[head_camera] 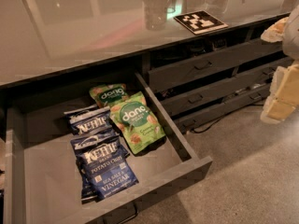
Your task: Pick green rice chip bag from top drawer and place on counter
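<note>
The top drawer [161, 183] is pulled open at the lower left. The green rice chip bag [136, 121] lies flat in it near the right wall, light green with a white "dang" on a dark green circle. A similar "dang" bag with brownish top corners [108, 94] lies just behind it. The glossy counter [70, 29] runs across the top, above the drawer. My gripper [284, 85] shows as pale cream parts at the far right edge, above the floor and well to the right of the drawer, apart from the bag.
Two or three dark blue Kettle chip bags [103, 164] lie left of the green bag. A black-and-white marker tag [200, 21] and a clear cup [155, 10] sit on the counter. Narrower stacked drawers [210, 64] stand partly open at right. A cable [210, 125] lies on the floor.
</note>
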You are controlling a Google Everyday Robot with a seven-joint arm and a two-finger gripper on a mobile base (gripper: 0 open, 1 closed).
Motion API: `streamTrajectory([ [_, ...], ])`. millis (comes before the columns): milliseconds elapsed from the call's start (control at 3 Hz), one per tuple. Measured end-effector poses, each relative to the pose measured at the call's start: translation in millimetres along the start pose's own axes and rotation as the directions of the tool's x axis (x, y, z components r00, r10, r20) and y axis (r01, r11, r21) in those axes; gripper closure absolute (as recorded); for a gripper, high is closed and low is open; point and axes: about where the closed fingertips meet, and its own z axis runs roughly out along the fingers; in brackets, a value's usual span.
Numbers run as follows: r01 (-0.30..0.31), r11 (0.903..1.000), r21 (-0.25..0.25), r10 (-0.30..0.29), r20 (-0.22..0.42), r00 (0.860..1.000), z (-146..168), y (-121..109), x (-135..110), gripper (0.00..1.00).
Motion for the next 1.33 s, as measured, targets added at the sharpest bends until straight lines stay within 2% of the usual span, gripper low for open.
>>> streamTrajectory([
  [333,0.0,1.0,0.0,0.0,0.0,1.0,0.1,0.0,-0.1,0.0],
  [667,0.041,0.9991,0.009,-0.042,0.043,0.998,6.4,-5.9,-11.0,0.0],
  [1000,0.105,0.9938,0.037,-0.109,0.123,0.986,18.9,-11.9,-34.8,0.0],
  [1333,0.168,0.9854,0.025,-0.17,0.195,0.966,47.7,-14.0,-62.4,0.0],
])
